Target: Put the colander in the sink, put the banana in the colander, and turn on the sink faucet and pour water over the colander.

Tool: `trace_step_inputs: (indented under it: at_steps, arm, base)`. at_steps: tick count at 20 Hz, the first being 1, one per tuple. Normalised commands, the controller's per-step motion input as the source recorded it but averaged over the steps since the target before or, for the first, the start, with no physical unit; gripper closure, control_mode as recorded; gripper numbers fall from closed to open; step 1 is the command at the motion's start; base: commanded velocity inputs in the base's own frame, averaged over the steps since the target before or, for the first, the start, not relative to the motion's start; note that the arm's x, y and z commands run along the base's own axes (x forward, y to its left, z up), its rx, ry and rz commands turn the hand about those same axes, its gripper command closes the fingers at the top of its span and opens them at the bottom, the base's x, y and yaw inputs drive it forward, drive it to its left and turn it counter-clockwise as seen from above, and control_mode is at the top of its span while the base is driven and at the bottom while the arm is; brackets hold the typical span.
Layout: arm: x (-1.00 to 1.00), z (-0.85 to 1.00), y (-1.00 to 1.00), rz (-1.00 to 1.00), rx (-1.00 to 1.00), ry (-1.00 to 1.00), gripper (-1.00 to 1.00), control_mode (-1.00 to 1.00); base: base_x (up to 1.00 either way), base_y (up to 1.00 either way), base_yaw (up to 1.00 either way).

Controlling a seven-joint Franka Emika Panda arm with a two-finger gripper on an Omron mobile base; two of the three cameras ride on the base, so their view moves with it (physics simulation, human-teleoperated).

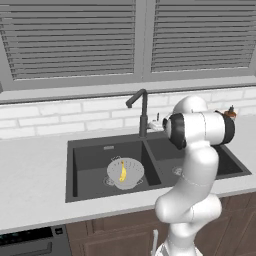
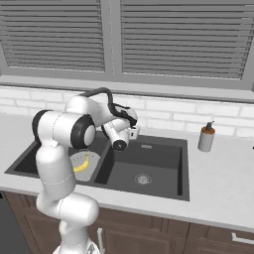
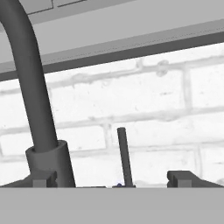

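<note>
The light grey colander (image 1: 125,173) sits in the left basin of the dark sink (image 1: 70,170), and the yellow banana (image 1: 122,171) lies inside it. From the right base view the colander (image 2: 85,166) and banana (image 2: 83,164) show partly behind my arm. The dark gooseneck sink faucet (image 1: 143,114) stands behind the divider, its spout hooked over the left basin. My gripper (image 1: 155,125) hovers just right of the faucet's base, open and holding nothing. In the hand view the faucet stem (image 3: 38,109) rises at the left and its thin lever (image 3: 124,155) stands between my spread fingertips (image 3: 181,177). No water shows.
A brown-topped soap bottle (image 2: 206,138) stands on the counter right of the sink. White brick backsplash (image 3: 144,100) and a shuttered window sill lie close behind the faucet. The right basin (image 2: 144,171) holds nothing but its drain.
</note>
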Motion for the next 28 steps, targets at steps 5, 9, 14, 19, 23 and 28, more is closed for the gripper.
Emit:
trace_step_inputs:
  at_steps: [5, 9, 14, 19, 23, 28]
  arm:
    - [0.27, 0.00, -0.14, 0.00, 0.00, 0.00, -1.00, -1.00]
    - [0.19, 0.00, -0.01, 0.00, 0.00, 0.00, -1.00, -1.00]
    - [0.17, 0.00, 0.00, -0.02, 0.00, 0.00, -1.00, -1.00]
    - [0.14, 0.00, 0.00, -0.02, 0.00, 0.00, -1.00, -1.00]
    - [0.12, 0.00, 0.00, 0.00, 0.00, 0.00, -1.00, -1.00]
    - [0.06, -0.01, 0.00, 0.00, 0.00, 0.00, -1.00, -1.00]
  base:
    - [0.00, 0.00, 0.00]
    - [0.00, 0.00, 0.00]
    - [0.00, 0.00, 0.00]
    - [0.00, 0.00, 0.00]
    - [0.00, 0.00, 0.00]
    - [0.00, 0.00, 0.00]
